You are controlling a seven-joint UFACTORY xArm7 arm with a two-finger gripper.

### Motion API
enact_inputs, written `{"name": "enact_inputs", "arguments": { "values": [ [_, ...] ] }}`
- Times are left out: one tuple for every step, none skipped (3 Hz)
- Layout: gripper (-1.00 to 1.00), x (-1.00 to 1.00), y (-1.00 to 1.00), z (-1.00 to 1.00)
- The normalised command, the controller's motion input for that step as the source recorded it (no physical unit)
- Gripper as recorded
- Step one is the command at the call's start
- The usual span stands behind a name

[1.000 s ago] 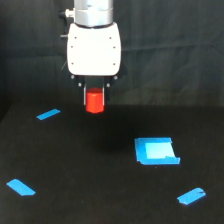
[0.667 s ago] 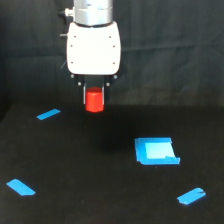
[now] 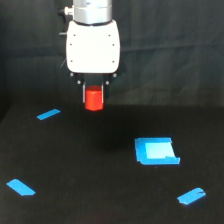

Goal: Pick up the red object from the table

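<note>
A: Left to right, ref = square patch (image 3: 156,151)?
B: Far left of it, near front edge: tape strip (image 3: 20,187). Up-left: another strip (image 3: 48,114). Then gripper (image 3: 94,99), up-left of patch, clenched on red block (image 3: 94,98), block off the table (image 3: 90,200). Right of patch, lower: third strip (image 3: 191,196).
A: Block touching anything else?
B: Only the fingers.

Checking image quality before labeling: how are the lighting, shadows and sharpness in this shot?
Exterior view: soft overall, edges slightly blurred. The matte black table and dark backdrop swallow shadows, so none is readable under the small red-orange block held in the pincer. The white pincer housing is blown out to nearly flat white; the blue square patch looks washed pale at its centre.
</note>
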Motion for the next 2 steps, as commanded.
{"name": "enact_inputs", "arguments": {
  "values": [
    [-1.00,-0.03,-0.04,0.00],
    [-0.94,0.01,0.03,0.19]
  ]
}}
